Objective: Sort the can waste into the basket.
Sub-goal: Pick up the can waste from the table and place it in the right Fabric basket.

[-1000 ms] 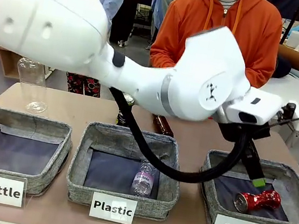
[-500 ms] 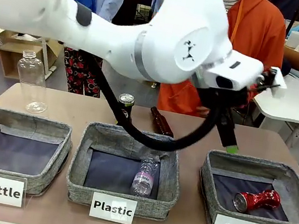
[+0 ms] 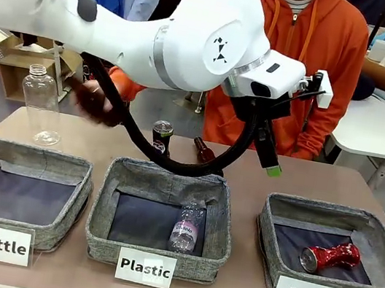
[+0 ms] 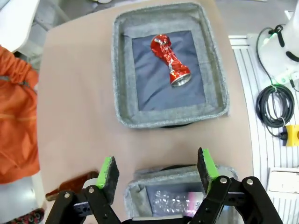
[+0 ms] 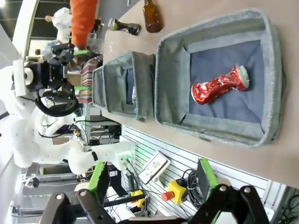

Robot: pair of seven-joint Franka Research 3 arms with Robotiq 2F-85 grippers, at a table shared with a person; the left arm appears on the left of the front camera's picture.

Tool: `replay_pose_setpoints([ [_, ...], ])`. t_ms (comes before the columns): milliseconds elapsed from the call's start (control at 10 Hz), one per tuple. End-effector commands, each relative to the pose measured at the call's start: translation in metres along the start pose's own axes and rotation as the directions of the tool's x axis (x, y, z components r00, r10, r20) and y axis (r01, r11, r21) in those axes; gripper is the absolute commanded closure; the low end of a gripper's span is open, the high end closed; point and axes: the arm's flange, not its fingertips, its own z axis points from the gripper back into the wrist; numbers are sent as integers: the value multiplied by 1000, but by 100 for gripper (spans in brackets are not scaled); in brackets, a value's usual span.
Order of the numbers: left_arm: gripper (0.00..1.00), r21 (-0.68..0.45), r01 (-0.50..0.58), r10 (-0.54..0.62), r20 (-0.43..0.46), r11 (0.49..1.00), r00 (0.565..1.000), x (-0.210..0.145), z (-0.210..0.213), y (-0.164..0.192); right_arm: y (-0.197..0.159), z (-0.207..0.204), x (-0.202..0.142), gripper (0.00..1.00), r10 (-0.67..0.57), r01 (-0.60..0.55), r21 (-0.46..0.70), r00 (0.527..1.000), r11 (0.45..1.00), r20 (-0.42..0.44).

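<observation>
The left pincer hangs above the bench with its jaws spread wide and nothing between the green pads. In the front view it is raised over the strip of bench behind the gap between the middle and right baskets. The right pincer is likewise wide open and empty, off the bench's edge. The red can lies on its side in the basket labelled "Can", on the dark lining, touching neither pincer. The black-blue can stands upright on the bench behind the "Plastic" basket, with a brown bottle lying near it. A clear bottle lies in the "Plastic" basket. Another clear bottle stands behind the "Bottle" basket. A person in an orange hoodie stands at the far side.
</observation>
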Motion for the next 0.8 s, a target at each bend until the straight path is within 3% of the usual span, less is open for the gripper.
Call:
replay_pose_setpoints([
  [0, 12, -2, 11, -11, 2, 1000, 1000, -15, 8, -14, -2, 6, 3, 0, -39, 40, -19, 999, 999, 28],
  [400, 12, -17, 12, -12, -16, 1000, 1000, -21, 8, -18, -7, 11, 0, 0, -51, 53, -27, 996, 998, 67],
  [700, 12, -85, -50, 46, -39, 995, 998, -42, 39, -23, -7, 12, 0, 0, -60, 60, -3, 996, 998, 63],
])
